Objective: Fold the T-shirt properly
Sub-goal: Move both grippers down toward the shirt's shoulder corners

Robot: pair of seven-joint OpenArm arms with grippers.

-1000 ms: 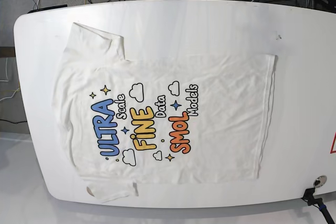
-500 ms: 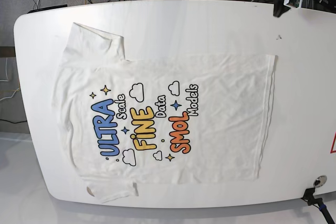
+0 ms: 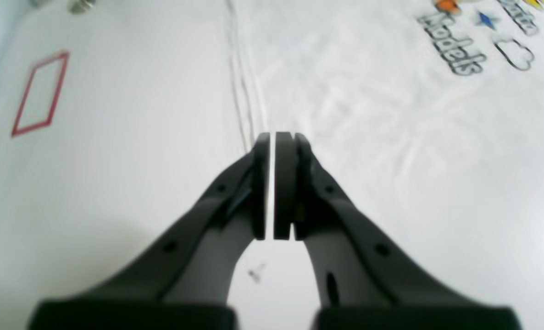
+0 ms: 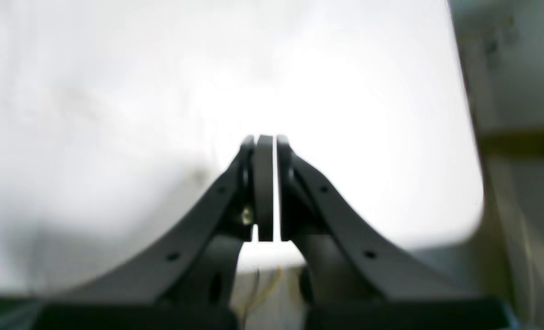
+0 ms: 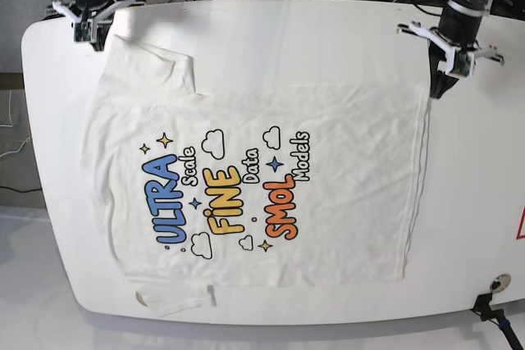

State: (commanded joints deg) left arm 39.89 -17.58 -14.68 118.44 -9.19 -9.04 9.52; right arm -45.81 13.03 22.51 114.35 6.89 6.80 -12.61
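Observation:
The white T-shirt (image 5: 271, 194) lies flat on the table with its colourful print facing up, neck end at the left and hem at the right. My left gripper (image 5: 437, 88) hovers at the far corner of the hem, jaws shut and empty. In the left wrist view, its tips (image 3: 272, 137) sit just above the stitched hem edge of the T-shirt (image 3: 391, 114). My right gripper (image 5: 89, 37) is over the far sleeve's corner, shut and holding nothing. The right wrist view shows the right gripper (image 4: 265, 137) over a blurred white surface.
The white table (image 5: 328, 30) has rounded corners, and its far edge runs right behind both arms. A red outlined mark (image 5: 520, 227) sits at the table's right edge, also seen as the red outline (image 3: 40, 94). A black clamp (image 5: 492, 305) is at the near right corner. Cables lie on the floor beyond.
Both arms have come in from beyond the far table edge: the left one down to the hem's corner, the right one to the far sleeve. The shirt has not moved.

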